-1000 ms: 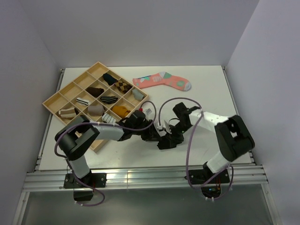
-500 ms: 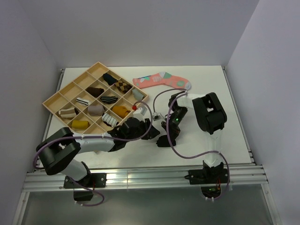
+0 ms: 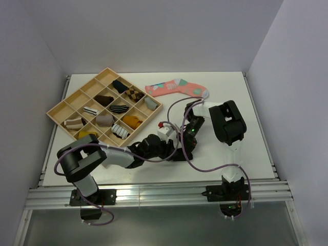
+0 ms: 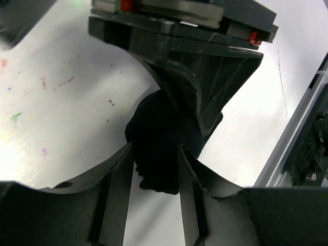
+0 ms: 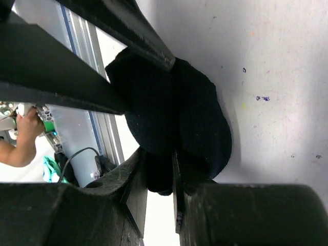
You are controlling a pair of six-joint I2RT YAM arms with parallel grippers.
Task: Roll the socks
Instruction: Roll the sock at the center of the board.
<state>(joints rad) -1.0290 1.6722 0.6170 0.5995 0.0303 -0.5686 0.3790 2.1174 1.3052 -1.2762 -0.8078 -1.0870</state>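
Note:
A black sock [image 4: 160,128] lies bunched in a roll on the white table near its front edge. My right gripper [image 5: 159,152] is shut on a fold of the black sock [image 5: 177,102], its fingers pinching the fabric close together. From the opposite side, my left gripper [image 4: 155,147] straddles the same roll. Its fingers stand apart, and a sliver of table shows between one finger and the cloth. In the top view the left gripper [image 3: 170,148] and the right gripper [image 3: 186,144] meet tip to tip, and the sock is mostly hidden under them.
A wooden compartment tray [image 3: 56,108] with several small sock bundles sits at the back left. A pink patterned sock [image 3: 177,88] lies flat at the back centre. The table's front rail [image 3: 154,192] runs in front of the grippers. A person's hand [image 5: 20,138] shows beyond that edge.
My left gripper has turned beside the right gripper. The right arm's elbow swung from the far right to above its gripper, which stayed on the sock.

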